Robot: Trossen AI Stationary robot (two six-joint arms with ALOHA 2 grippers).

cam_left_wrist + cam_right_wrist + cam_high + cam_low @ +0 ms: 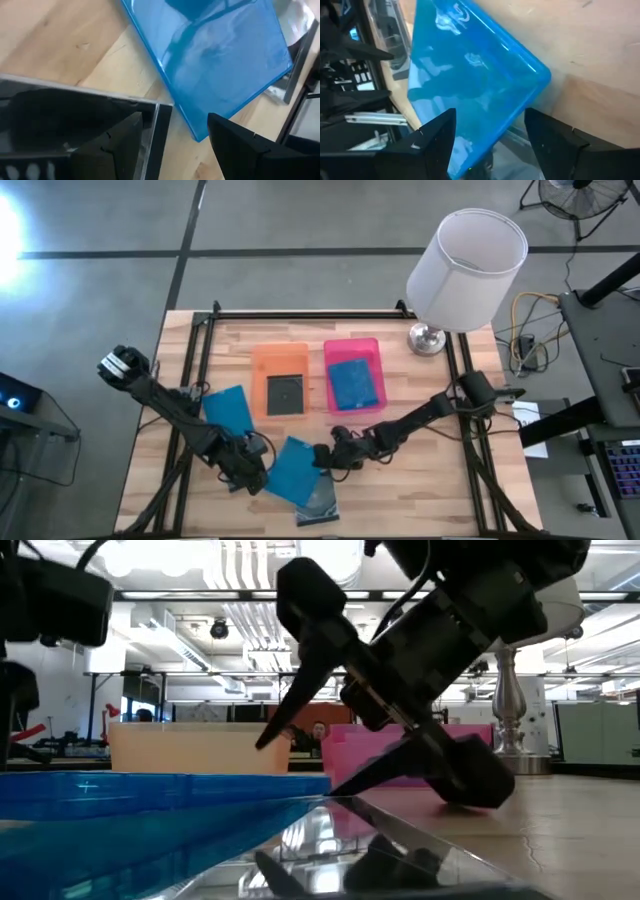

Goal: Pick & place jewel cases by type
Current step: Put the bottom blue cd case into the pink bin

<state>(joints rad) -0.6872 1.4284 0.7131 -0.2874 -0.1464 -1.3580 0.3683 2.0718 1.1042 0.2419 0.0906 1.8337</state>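
1. High view: the right gripper, jaws apart, sits beside the blue jewel case near the table's front edge; the left gripper, also open, holds nothing.
2. Right wrist view: the blue case's corner lies between the spread fingers. Centre over its edge before closing.
3. Pink tray already holds a blue case, so this one probably belongs there.

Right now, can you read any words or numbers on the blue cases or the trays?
No readable text anywhere.
Blue jewel case: pale marks near one corner, too blurred to read.
Orange tray and pink tray: no lettering shows.
Papers beside the table: too small to read.
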